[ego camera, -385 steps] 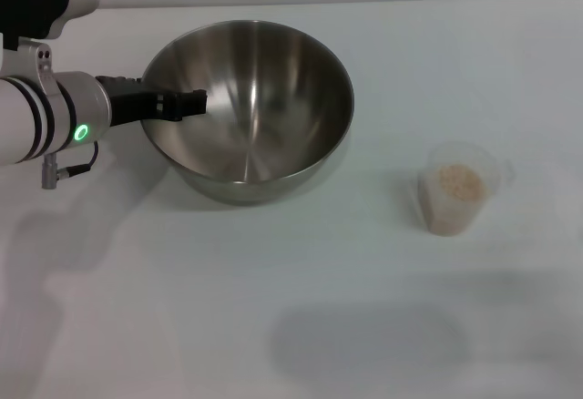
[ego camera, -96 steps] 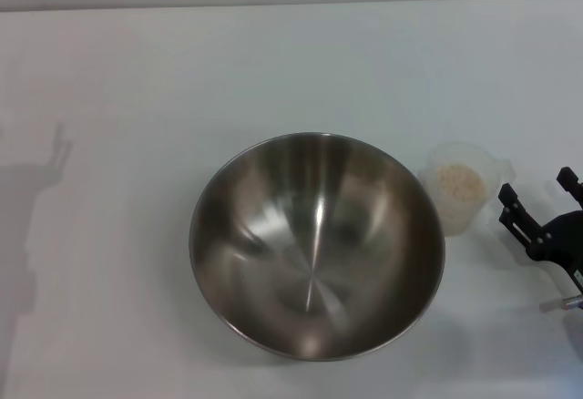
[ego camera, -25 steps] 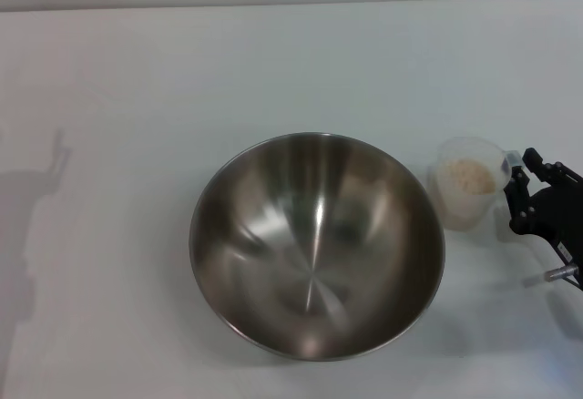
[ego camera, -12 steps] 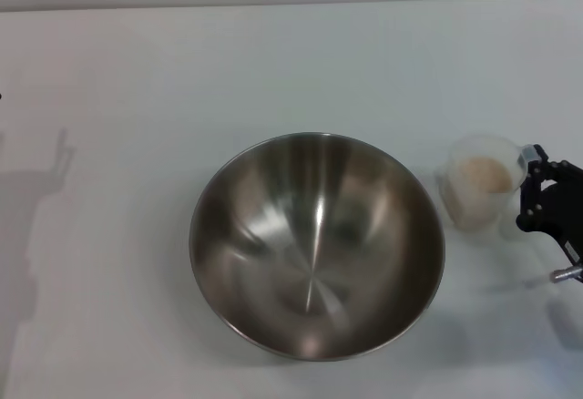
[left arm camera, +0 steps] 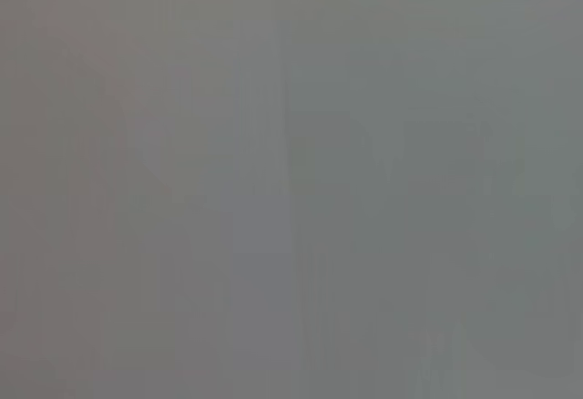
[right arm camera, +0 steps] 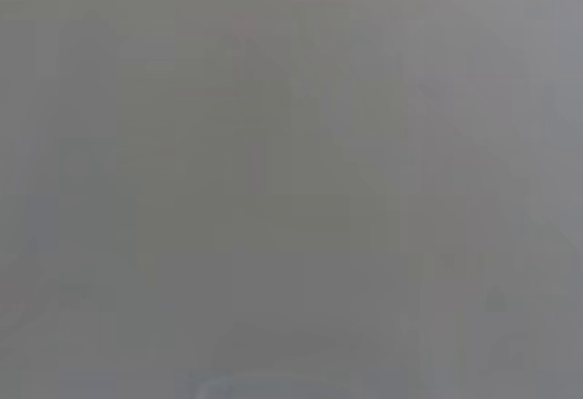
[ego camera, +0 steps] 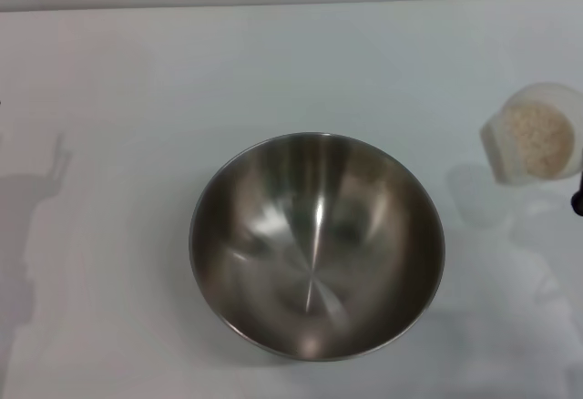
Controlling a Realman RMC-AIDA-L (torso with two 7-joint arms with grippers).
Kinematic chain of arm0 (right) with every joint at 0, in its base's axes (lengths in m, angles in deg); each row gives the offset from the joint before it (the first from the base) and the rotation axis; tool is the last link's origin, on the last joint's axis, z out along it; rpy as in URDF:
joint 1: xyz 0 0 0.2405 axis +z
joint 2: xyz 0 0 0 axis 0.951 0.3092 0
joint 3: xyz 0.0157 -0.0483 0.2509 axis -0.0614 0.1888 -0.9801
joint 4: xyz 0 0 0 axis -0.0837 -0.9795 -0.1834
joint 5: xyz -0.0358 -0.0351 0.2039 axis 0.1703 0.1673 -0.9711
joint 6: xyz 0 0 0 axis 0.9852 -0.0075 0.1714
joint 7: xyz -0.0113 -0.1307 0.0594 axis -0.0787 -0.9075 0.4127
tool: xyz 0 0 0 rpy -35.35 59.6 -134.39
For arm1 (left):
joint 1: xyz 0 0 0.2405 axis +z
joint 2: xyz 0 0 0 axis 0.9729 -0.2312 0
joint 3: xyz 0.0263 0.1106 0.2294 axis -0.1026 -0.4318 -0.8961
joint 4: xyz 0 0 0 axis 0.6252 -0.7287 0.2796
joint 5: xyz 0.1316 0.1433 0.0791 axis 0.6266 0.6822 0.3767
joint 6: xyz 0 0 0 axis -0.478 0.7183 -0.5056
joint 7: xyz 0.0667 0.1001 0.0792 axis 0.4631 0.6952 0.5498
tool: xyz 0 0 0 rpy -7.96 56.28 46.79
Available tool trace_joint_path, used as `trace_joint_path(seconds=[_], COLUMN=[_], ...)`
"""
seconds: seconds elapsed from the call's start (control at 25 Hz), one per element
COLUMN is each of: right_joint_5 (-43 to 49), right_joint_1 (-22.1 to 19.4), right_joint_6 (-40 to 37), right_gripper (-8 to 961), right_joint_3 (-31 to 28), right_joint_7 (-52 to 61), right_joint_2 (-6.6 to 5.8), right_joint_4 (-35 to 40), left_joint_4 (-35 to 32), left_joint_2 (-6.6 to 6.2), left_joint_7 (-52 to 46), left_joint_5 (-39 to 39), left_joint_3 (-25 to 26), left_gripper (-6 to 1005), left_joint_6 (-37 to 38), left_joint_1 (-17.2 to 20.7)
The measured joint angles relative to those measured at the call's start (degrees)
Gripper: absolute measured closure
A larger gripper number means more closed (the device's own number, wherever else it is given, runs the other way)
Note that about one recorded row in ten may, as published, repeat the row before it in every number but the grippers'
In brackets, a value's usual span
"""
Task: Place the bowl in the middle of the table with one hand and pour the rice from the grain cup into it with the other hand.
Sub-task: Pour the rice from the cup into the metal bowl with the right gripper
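Note:
The steel bowl [ego camera: 316,244] stands empty on the white table [ego camera: 137,98], near its middle. The translucent grain cup [ego camera: 533,135] hangs above the table at the right edge of the head view, up and to the right of the bowl, with its mouth tipped toward the camera. The beige rice [ego camera: 538,135] fills it. Only a dark sliver of my right gripper [ego camera: 577,201] shows at the frame edge below the cup, and it holds the cup. My left gripper is out of view. Both wrist views show plain grey.
The cup's faint shadow [ego camera: 474,194] lies on the table to the right of the bowl. A shadow of the left arm [ego camera: 36,208] falls on the table's left side. The table's far edge [ego camera: 291,5] runs along the top.
The cup has been lifted off the table beside the bowl and carried up and to the right. The right gripper has gone almost out of frame. The bowl has moved from the upper left to near the table's middle.

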Motion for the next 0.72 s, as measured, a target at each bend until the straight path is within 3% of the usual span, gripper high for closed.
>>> trace_joint_path(seconds=[0.12,0.32,0.36,0.52,0.56,0.6,0.64,0.72], right_joint_5=[0.0,0.0,0.1,0.1,0.1,0.1,0.1,0.1], right_joint_1=[0.8,2.9,3.7,4.5,4.8,4.8,5.3,5.5], right_joint_6=[-3.5,-3.3,-1.9,-0.1,2.2,2.2,5.0,6.1], right_gripper=[942,941,941,940,940,940,940,940], right_joint_3=[2.1,5.7,6.9,8.4,8.7,8.7,8.6,8.6], right_joint_7=[-1.6,-14.7,-21.7,-32.2,-40.3,-40.3,-48.7,-52.4], right_joint_2=[-0.06,0.11,0.12,0.09,0.1,0.1,0.11,0.12], right_joint_4=[0.3,-0.6,-2.1,-4.3,-6.2,-6.2,-8.3,-9.4], left_joint_4=[0.0,0.2,0.2,0.1,0.1,0.1,0.0,0.0], left_joint_2=[0.0,0.0,0.0,0.0,0.0,0.0,0.01,0.02], left_joint_7=[0.0,0.0,0.0,0.0,0.0,0.0,0.0,0.0], left_joint_5=[0.0,0.0,0.0,0.0,0.0,0.0,0.0,0.0], left_joint_3=[0.0,-0.1,-0.3,-0.8,-0.9,-0.9,-0.9,-1.0], left_gripper=[152,152,152,152,152,152,152,152], left_joint_6=[0.1,0.2,0.2,0.2,0.1,0.1,0.0,0.0], left_joint_1=[0.4,0.9,1.0,0.9,0.8,0.8,0.7,0.7])
